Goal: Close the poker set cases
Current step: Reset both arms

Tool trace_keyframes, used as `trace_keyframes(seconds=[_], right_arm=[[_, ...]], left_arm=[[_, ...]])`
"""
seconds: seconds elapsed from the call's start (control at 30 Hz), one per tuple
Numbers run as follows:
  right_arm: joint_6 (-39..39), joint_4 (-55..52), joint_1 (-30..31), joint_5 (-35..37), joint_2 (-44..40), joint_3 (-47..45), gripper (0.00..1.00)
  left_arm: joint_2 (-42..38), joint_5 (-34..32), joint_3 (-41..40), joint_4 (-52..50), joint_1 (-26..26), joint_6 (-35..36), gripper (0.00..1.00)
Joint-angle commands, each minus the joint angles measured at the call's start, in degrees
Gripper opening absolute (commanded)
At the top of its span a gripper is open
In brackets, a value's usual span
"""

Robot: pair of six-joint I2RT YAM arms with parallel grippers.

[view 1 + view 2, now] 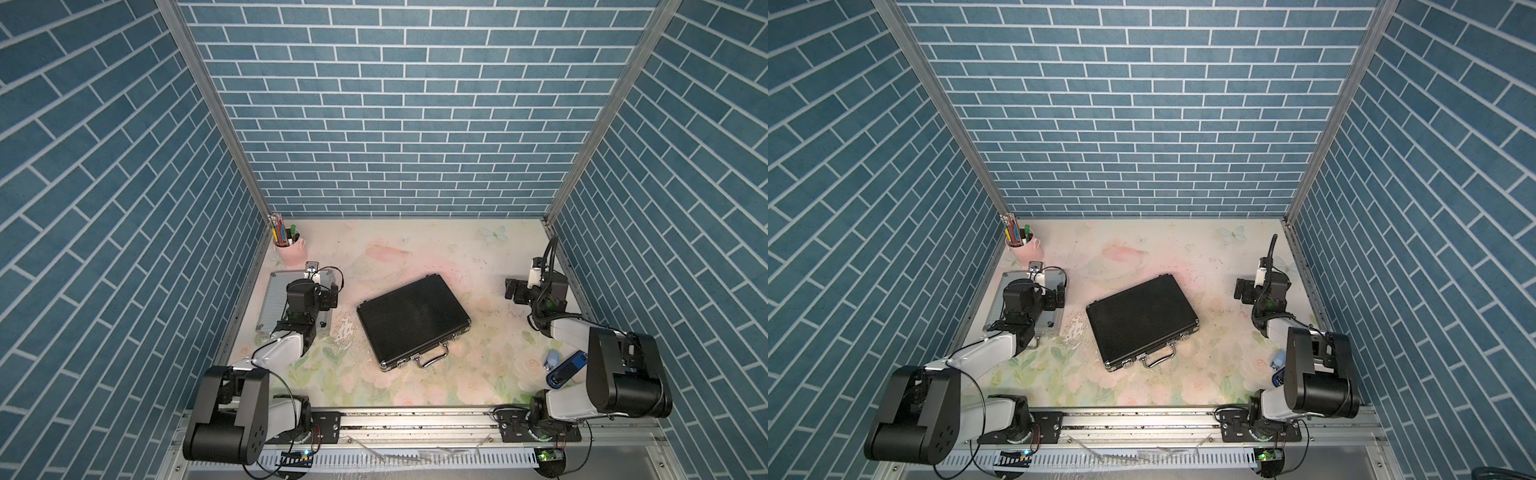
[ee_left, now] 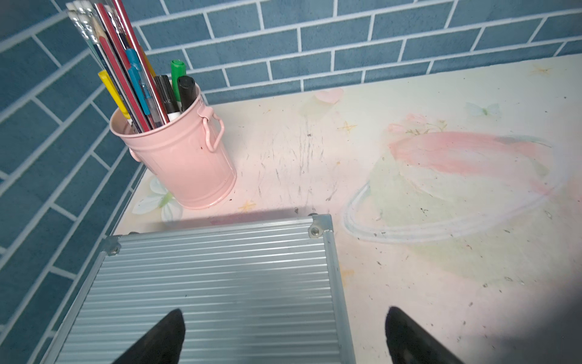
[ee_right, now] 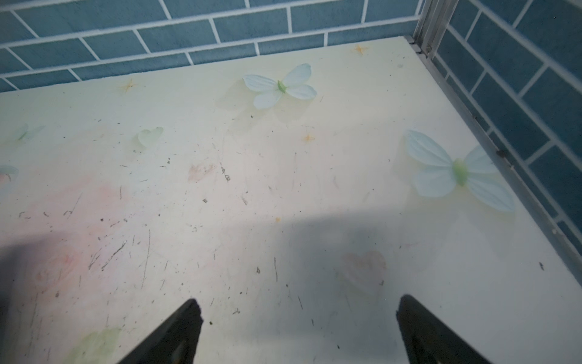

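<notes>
Floral tabletop (image 1: 415, 249), left arm (image 1: 282, 345) bent over silver case (image 1: 274, 299), right arm (image 1: 573, 328) bent above tabletop, both jaws spread.

The smaller silver briefcase-style case (image 2: 220, 283), at the table's left edge, looks like brushed aluminium, with fine ribs, a soft sheen and smooth corner caps with bright rivets. The larger black case (image 1: 411, 318), near the table's middle, has a duller dark skin edged in shiny metal, and its chrome handle (image 1: 434, 358) glints. The pink bucket-shaped pencil cup (image 2: 189, 164), in the far left corner, appears to be painted metal, smooth and satin. The floral-printed tabletop (image 3: 283, 189) is matt, scuffed and scratched.
</notes>
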Motion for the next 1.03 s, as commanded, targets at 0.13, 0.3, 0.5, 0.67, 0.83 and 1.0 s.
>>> trace_keyframes(seconds=[0.13, 0.3, 0.5, 0.67, 0.83, 1.0], right_arm=[[-2.65, 14.57, -0.05, -0.25, 2.66, -4.35, 0.98], [-2.61, 19.74, 0.79, 2.95, 4.21, -6.45, 0.99], [-2.85, 20.32, 1.39, 4.57, 4.01, -6.85, 0.99], [-2.94, 20.52, 1.73, 5.34, 4.01, -6.95, 0.99], [-2.86, 21.22, 1.9, 5.98, 4.08, -7.41, 0.99], [-2.84, 20.94, 1.9, 6.19, 4.08, -7.14, 0.99]], left_arm=[[8.39, -0.69, -2.68, 17.53, 0.58, 1.9, 1.0], [14.17, -1.05, -4.33, 25.88, 1.01, 1.44, 1.0], [14.26, -0.11, -3.76, 24.65, 2.04, 0.52, 1.0], [14.31, -0.31, -3.56, 24.46, 2.14, 0.19, 1.0], [14.41, -0.01, -2.85, 23.12, 2.25, 0.23, 1.0], [14.48, -0.2, -2.44, 22.37, 2.31, -0.02, 1.0]])
